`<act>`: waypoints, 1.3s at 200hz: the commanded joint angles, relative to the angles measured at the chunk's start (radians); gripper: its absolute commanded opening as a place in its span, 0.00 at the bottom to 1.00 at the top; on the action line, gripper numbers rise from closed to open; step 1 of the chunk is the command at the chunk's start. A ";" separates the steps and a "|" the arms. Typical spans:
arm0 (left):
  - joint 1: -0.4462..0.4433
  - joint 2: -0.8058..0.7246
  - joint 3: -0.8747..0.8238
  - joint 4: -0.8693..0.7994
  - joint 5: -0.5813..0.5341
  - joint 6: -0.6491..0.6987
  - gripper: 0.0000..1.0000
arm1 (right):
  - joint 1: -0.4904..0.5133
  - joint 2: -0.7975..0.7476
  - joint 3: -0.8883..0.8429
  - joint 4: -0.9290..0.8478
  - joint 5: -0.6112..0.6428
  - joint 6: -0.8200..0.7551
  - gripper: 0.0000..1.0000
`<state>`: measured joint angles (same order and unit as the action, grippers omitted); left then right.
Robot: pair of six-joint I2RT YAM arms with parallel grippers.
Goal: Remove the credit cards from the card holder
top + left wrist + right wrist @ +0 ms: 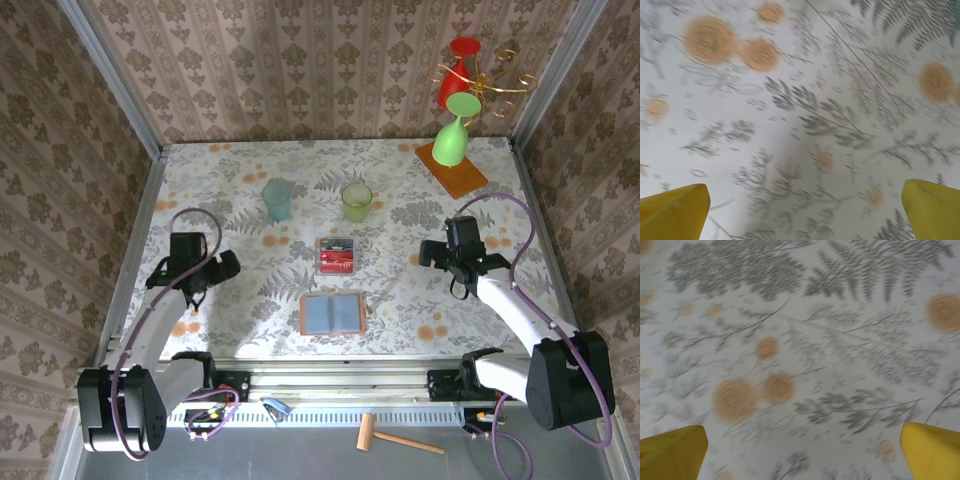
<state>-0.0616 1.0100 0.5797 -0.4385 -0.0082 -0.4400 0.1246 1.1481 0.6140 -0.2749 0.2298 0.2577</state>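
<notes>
Took in the counter (250, 190) first: floral cloth, walled on three sides, filling most of the top view.

Found the left arm (190, 262) at centre left and the right arm (470, 262) at centre right. Placed both well apart from the things in the middle, probably to leave that ground free.

Read both sets of jaws as wide and holding nothing. Saw yellow fingertips (672, 212) at the two bottom corners of the left wrist view, with only blurred cloth between. Saw the same fingertips (672, 452) in the right wrist view.

Noted the orange board (462, 178) at upper right, carrying an upturned green glass (453, 135), with a red glass (460, 75) on a gold wire stand (500, 85) above. Judged that corner well out of the way of the work.

Located the card holder (332, 313) just below centre, lying open and flat, grey-blue pockets up, tan edge round them. Could not rule out a card left in a pocket.

Spotted the clear tray (319, 256) just above it, near but apart, with the credit cards (338, 260), red ones, lying inside. Judged the tray the drop spot and the task done or nearly so.

Passed over a wooden mallet (395, 437) at the bottom edge, off the counter. Passed over a blue-green cup (277, 199) and a yellow-green cup (356, 202) above centre, apart from the tray.
</notes>
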 commanded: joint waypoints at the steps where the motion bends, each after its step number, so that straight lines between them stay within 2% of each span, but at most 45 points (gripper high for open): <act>1: 0.018 -0.026 0.000 0.101 -0.121 0.108 1.00 | -0.053 0.033 -0.062 0.267 0.062 -0.115 1.00; 18: 0.023 -0.028 -0.040 0.219 -0.208 0.176 1.00 | -0.094 0.089 -0.108 0.424 0.011 -0.147 1.00; 37: 0.035 -0.025 -0.077 0.344 -0.245 0.244 1.00 | -0.123 0.153 -0.083 0.495 0.004 -0.146 1.00; 65: 0.049 0.009 -0.196 0.654 -0.255 0.308 1.00 | -0.137 0.212 -0.095 0.683 -0.049 -0.156 1.00; 109: 0.087 0.199 -0.274 1.066 -0.134 0.368 1.00 | -0.141 0.294 -0.138 0.926 -0.115 -0.158 1.00; 142: 0.143 0.326 -0.262 1.257 0.008 0.351 1.00 | -0.134 0.332 -0.171 1.014 -0.163 -0.186 1.00; 154: 0.163 0.344 -0.240 1.235 0.046 0.349 1.00 | -0.134 0.365 -0.207 1.106 -0.183 -0.194 1.00; 164: 0.172 0.375 -0.248 1.295 0.072 0.361 1.00 | -0.131 0.391 -0.238 1.205 -0.203 -0.204 1.00; 186: 0.189 0.436 -0.270 1.410 0.128 0.366 1.00 | -0.130 0.385 -0.219 1.160 -0.190 -0.202 1.00; 217: 0.189 0.446 -0.264 1.409 0.189 0.385 1.00 | -0.121 0.382 -0.212 1.140 -0.174 -0.207 1.00; 235: 0.187 0.475 -0.289 1.491 0.222 0.401 1.00 | -0.121 0.381 -0.211 1.137 -0.174 -0.209 1.00; 260: 0.153 0.514 -0.318 1.567 0.163 0.419 1.00 | -0.120 0.380 -0.210 1.130 -0.173 -0.209 1.00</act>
<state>0.1173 1.4849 0.2958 0.9993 0.1596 -0.0616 -0.0017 1.5234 0.3901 0.8150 0.0586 0.0731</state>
